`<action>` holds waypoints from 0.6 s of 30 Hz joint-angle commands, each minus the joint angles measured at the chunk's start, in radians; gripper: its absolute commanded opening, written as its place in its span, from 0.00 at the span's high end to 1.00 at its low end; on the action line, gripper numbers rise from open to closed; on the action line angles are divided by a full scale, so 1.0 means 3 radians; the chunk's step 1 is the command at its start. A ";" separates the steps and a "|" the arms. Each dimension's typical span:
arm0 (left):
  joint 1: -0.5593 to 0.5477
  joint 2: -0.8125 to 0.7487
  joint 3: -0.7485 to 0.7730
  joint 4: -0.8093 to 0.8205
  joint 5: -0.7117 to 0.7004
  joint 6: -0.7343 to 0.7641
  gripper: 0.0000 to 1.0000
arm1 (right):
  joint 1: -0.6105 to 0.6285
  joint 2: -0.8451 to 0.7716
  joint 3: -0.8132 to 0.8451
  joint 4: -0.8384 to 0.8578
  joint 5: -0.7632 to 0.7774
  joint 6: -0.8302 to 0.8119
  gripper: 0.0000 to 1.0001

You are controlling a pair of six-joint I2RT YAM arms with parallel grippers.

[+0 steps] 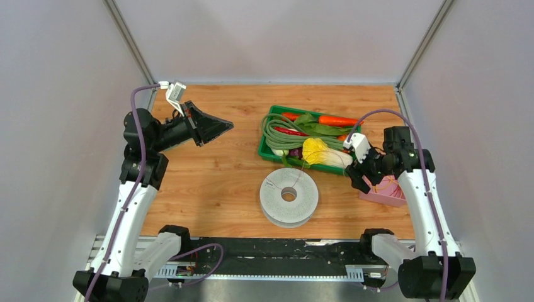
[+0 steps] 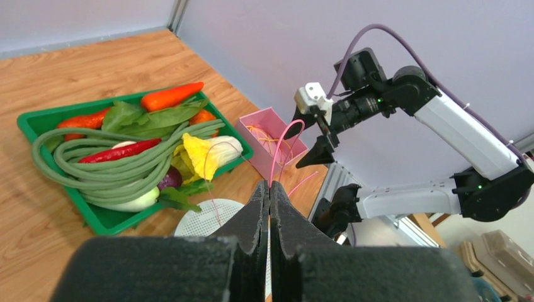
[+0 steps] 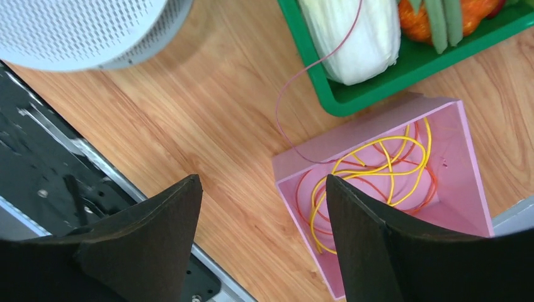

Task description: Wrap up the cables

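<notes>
The light-grey perforated spool [image 1: 277,204] lies flat on the table in front of the tray, and shows too in the left wrist view [image 2: 195,226] and the right wrist view [image 3: 82,31]. My left gripper [image 1: 228,125] hangs high at the left, shut [image 2: 269,184] on a thin pink cable [image 2: 274,154] that arcs up from its tips toward the right arm. A thin pink strand [image 3: 278,113] runs from the pink box over the tray. My right gripper [image 1: 360,181] hovers open [image 3: 263,179] at the box's near corner, holding nothing. Yellow and orange cables [image 3: 378,167] lie coiled in the box.
A green tray [image 1: 261,148] of vegetables stands behind the spool: long beans, carrots, a chilli and cabbage. The pink box [image 1: 385,194] sits at the right by the right arm. A black rail [image 1: 264,248] runs along the near edge. Grey walls close in three sides.
</notes>
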 commanded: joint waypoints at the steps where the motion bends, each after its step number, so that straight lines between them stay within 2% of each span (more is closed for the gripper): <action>1: 0.0013 0.0038 0.0134 -0.0071 0.0021 0.0080 1.00 | 0.0050 0.0147 -0.0236 0.0429 0.0303 -0.0649 0.25; 14: 0.0014 0.0054 0.0124 -0.0051 0.0036 0.0075 1.00 | 0.0214 0.0695 -0.0522 0.0986 0.0559 -0.0905 0.31; 18: 0.0019 0.0074 0.0139 -0.0097 0.0021 0.0106 1.00 | 0.0270 0.0772 -0.0614 0.1048 0.0707 -0.0936 0.37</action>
